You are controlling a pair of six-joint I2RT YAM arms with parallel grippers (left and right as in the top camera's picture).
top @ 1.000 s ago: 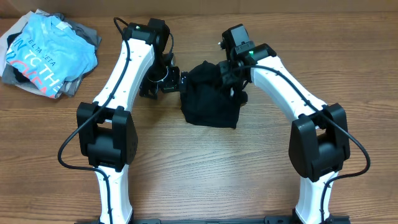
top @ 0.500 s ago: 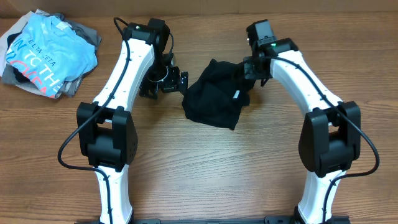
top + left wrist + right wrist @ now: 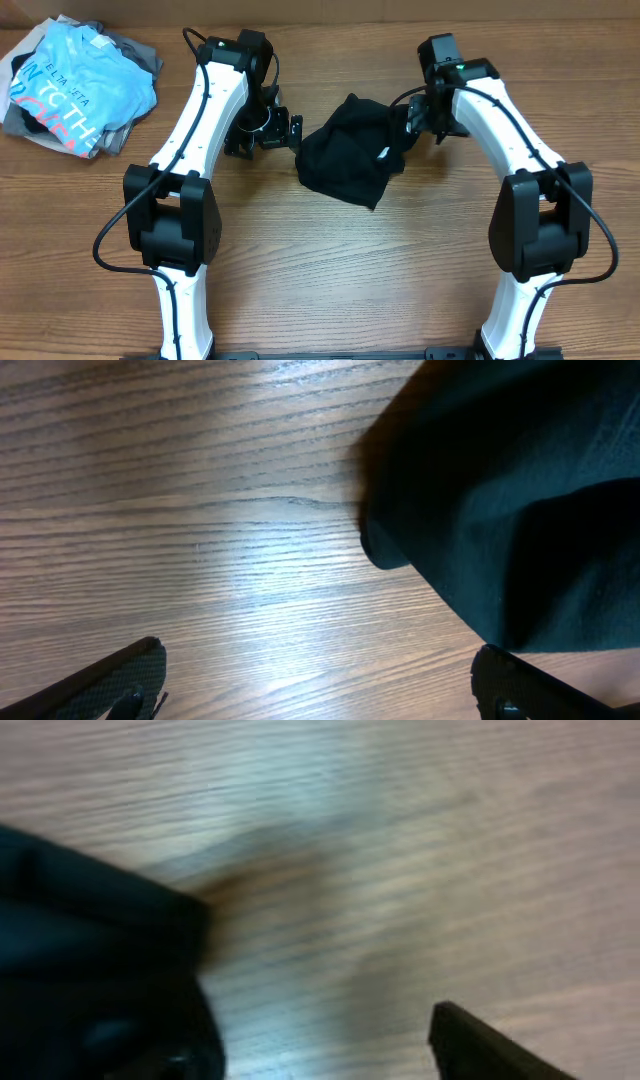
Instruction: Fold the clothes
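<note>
The clothes, a black T-shirt (image 3: 348, 152), lie crumpled at mid-table with a small white label (image 3: 381, 153) showing. My left gripper (image 3: 291, 132) rests just left of the shirt, open; in the left wrist view its fingertips (image 3: 115, 678) stand wide apart over bare wood, and the black shirt (image 3: 520, 480) fills the upper right. My right gripper (image 3: 419, 121) sits at the shirt's right edge. The right wrist view shows that gripper (image 3: 330, 1055) open, bare table between its jaws, black fabric (image 3: 90, 970) covering the left side and one finger (image 3: 490, 1045) at the right.
A light blue T-shirt (image 3: 72, 85) with lettering lies on grey garments (image 3: 140, 50) at the table's far left corner. Both arms' bases stand near the front edge.
My right gripper swung right, dragging the shirt's right side outward, then opened, the fabric still against its left finger. The left arm has not moved.
</note>
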